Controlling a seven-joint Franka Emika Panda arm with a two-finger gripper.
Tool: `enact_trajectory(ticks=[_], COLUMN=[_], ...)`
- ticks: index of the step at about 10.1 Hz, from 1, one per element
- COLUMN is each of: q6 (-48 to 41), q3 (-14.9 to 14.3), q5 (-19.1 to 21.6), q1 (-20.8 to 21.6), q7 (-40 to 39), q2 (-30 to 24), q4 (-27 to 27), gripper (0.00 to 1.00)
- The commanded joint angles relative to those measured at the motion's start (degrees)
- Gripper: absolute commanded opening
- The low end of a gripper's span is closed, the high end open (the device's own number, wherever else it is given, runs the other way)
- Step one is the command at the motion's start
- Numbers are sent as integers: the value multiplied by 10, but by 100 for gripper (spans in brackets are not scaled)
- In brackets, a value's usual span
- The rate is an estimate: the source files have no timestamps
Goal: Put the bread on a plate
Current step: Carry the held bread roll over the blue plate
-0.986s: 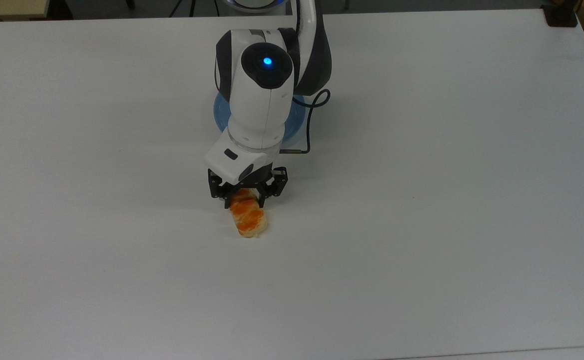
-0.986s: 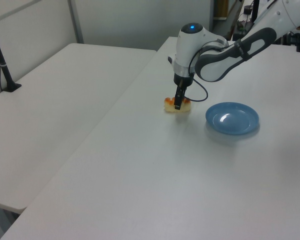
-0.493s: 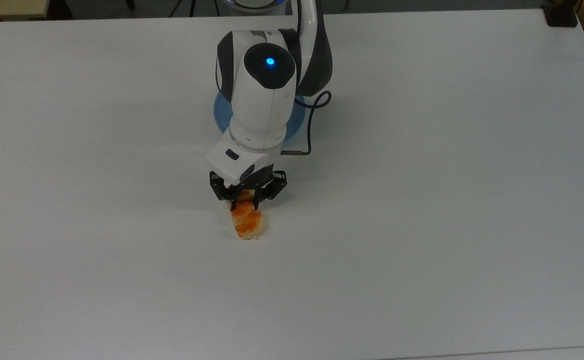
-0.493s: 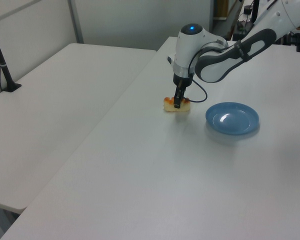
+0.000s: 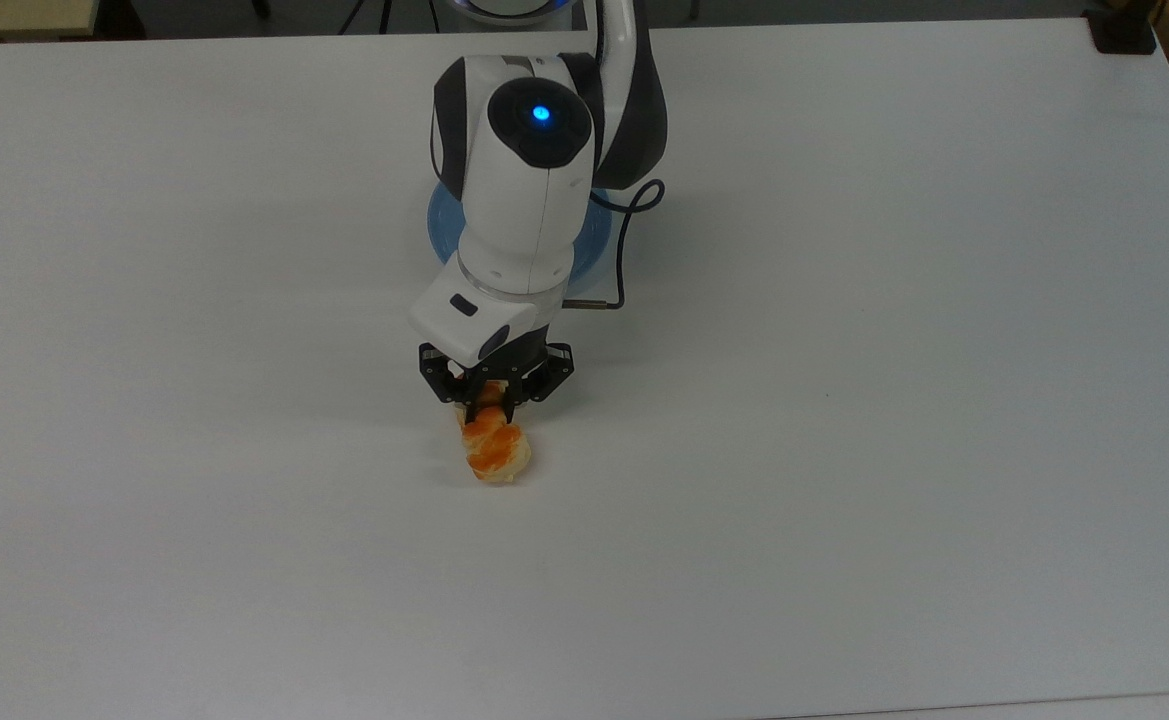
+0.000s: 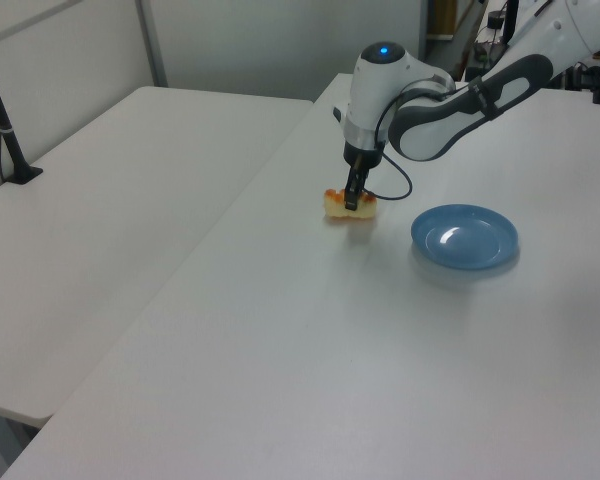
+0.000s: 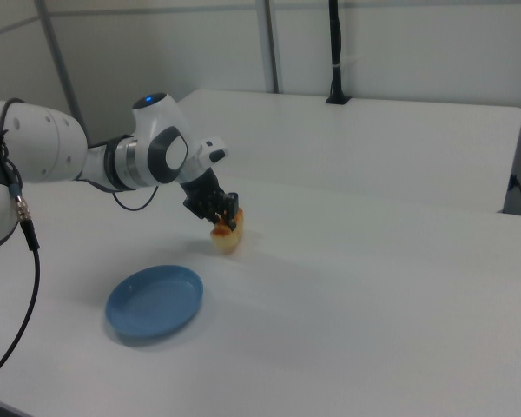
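Note:
The bread, a small tan pastry with orange-brown patches, is pinched near its middle by my gripper, whose black fingers are shut on it. In the left view the bread hangs just above the white table with a faint shadow under it, the gripper coming straight down onto it. The right view has the gripper over the bread. The light-blue plate lies bare, a short way to the left view's right of the bread. In the top view my arm covers most of the plate; the right view has the plate near the front.
A black cable loops off the wrist above the plate. A second white table adjoins on the left view's left, with a black clamped post. A dark block sits at the table's far corner.
The fingers have closed in on the bread. The arm has risen slightly, taking the bread up off the table, and the bread has stayed about level.

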Motion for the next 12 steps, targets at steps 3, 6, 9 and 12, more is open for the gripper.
enact_trajectory(ticks=[3, 6, 9, 12], q6=[-128, -221, -257, -261], q3=[-1, 23, 39, 42], q5=[12, 52, 53, 53], q1=[6, 7, 10, 19], q7=[-22, -93, -94, -87], q2=[-135, -237, -251, -235], q4=[-64, -166, -209, -219], gripper=[35, 36, 38, 54])
